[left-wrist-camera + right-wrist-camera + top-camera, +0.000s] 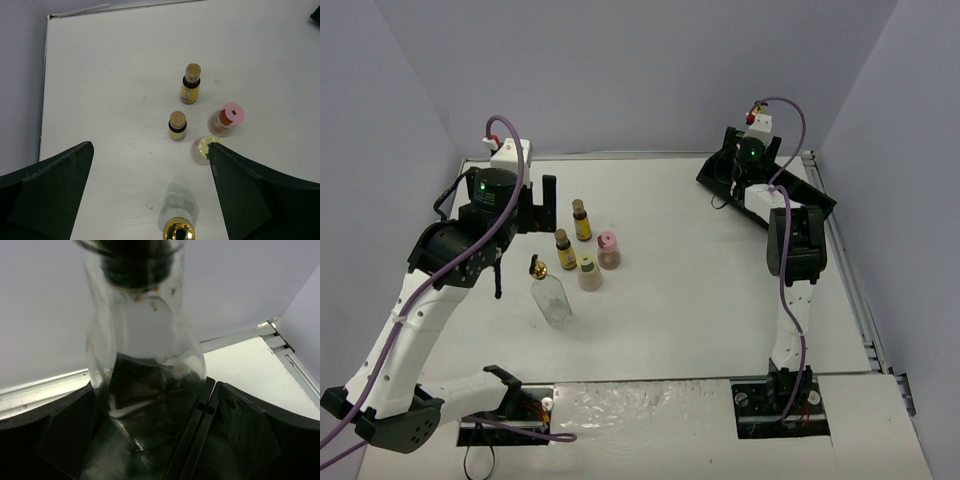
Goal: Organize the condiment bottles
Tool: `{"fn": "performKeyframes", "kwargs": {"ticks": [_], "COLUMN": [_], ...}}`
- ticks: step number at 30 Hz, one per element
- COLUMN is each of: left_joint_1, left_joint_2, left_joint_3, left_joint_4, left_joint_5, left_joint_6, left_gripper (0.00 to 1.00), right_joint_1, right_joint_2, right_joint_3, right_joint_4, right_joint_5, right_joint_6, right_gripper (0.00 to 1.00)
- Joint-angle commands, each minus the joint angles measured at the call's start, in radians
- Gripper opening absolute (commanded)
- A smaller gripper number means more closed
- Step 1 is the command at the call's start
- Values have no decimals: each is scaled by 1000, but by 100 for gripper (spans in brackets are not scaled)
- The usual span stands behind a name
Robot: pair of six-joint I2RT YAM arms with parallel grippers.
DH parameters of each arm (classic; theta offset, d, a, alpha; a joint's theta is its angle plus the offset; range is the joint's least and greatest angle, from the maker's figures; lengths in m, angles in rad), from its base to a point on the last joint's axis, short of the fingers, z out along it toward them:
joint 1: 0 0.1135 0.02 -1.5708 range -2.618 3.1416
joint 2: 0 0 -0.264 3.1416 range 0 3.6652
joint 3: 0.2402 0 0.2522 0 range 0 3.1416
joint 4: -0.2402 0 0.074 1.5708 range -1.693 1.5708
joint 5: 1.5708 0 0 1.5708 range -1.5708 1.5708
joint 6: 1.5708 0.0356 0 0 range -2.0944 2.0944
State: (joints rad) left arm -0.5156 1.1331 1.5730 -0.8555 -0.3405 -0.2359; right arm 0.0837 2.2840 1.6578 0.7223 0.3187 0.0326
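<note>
Clear glass bottle (pixel 145 340) only in right-wrist view

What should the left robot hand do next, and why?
Probably move back, tilt down and lower over the clear bottle. The left gripper is open and hangs above it, with the gold spout lined up between the fingers, but it seems to need more than a drop before closing. It should go slowly, because the cream-capped bottle stands right beside one finger and might get bumped.

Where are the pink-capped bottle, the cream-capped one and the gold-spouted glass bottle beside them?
pink-capped bottle (pixel 608 240): top view, its cap.
cream-capped bottle (pixel 588 265): top view, its cap.
gold-spouted glass bottle (pixel 552 303): top view, its clear body.
</note>
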Motion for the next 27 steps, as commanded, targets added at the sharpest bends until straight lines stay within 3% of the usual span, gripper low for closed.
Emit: {"fn": "performKeyframes", "kwargs": {"ticks": [1, 16, 25, 27], "left_joint_1": [8, 8, 8, 9], "left_joint_2": [-22, -9, -21, -21], "left_joint_3": [15, 16, 13, 19], "left_joint_4": [51, 56, 47, 42], "left_joint_5": [-2, 3, -23, -26], "left_joint_6": [5, -11, -36, -43], "left_gripper": [97, 97, 97, 97], "right_joint_1": [-9, -10, 5, 33], "right_joint_2": [-136, -256, -534, -583], "right_joint_3": [-14, -88, -321, -338], "right_joint_4": [99, 28, -73, -163], "right_joint_5": [36, 62, 80, 66], "right_joint_6": [1, 97, 243, 267], "right_gripper": [98, 99, 99, 99]}}
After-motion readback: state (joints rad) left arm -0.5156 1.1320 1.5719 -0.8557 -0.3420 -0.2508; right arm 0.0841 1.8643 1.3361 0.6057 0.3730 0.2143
